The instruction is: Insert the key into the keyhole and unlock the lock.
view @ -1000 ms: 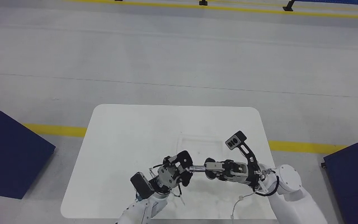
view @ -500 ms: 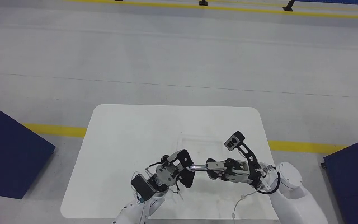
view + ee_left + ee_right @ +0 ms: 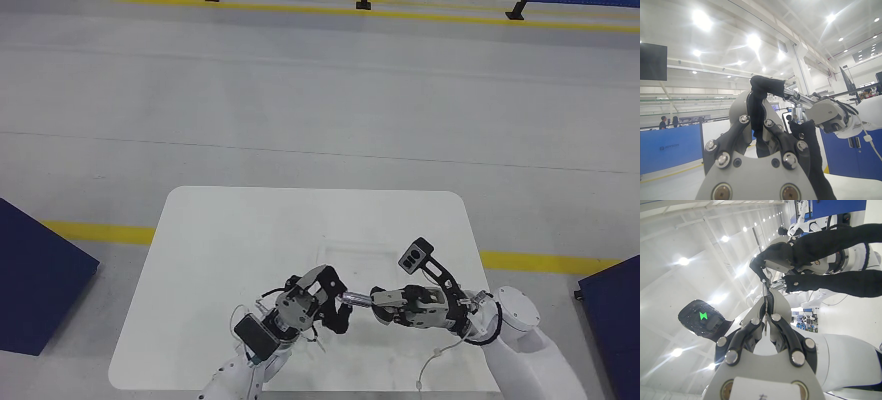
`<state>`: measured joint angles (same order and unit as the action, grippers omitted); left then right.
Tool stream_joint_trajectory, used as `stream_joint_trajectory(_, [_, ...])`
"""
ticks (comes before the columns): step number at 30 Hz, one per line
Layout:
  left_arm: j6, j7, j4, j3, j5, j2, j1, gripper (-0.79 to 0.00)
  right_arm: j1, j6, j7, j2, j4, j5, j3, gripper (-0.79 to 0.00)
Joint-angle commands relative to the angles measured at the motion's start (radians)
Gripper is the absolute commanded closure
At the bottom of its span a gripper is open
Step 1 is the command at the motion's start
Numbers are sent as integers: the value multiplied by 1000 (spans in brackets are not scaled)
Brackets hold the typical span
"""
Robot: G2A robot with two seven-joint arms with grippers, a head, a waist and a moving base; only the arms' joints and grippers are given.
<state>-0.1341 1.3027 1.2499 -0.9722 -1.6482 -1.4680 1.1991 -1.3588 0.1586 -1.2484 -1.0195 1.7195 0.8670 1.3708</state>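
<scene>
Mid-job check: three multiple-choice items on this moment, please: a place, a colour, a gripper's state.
1. The left gripper and right gripper meet: A) past the table's far edge B) over its near half C) off its left side
2. The left gripper's fingers hold fabric that is: A) black B) yellow C) red
3. The right gripper is: A) wide open B) shut on nothing C) shut on the key
1 B: top view shows both above the near half. 2 A: black fabric is pinched between them. 3 C: its fingers clamp the key's head, tip at the lock.
</scene>
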Motion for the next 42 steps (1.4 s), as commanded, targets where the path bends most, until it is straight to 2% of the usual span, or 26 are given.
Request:
stream_joint_trajectory(1, [-8, 1, 0, 1, 14, 0, 1, 0, 0, 0, 0, 0, 0, 0, 0, 0])
stream_joint_trajectory(7, [-4, 2, 1, 2, 15, 1, 0, 0, -8, 11, 18, -2, 4, 19, -8, 0])
stream_joint_trajectory(24, [28, -13, -2, -7, -31, 10, -6, 0, -7, 285, 86, 4, -14, 129, -13, 0])
stream_joint_trajectory(42, [63, -34, 1, -19, -73, 20, -9, 0, 3, 475, 101, 17, -17, 196, -13, 0])
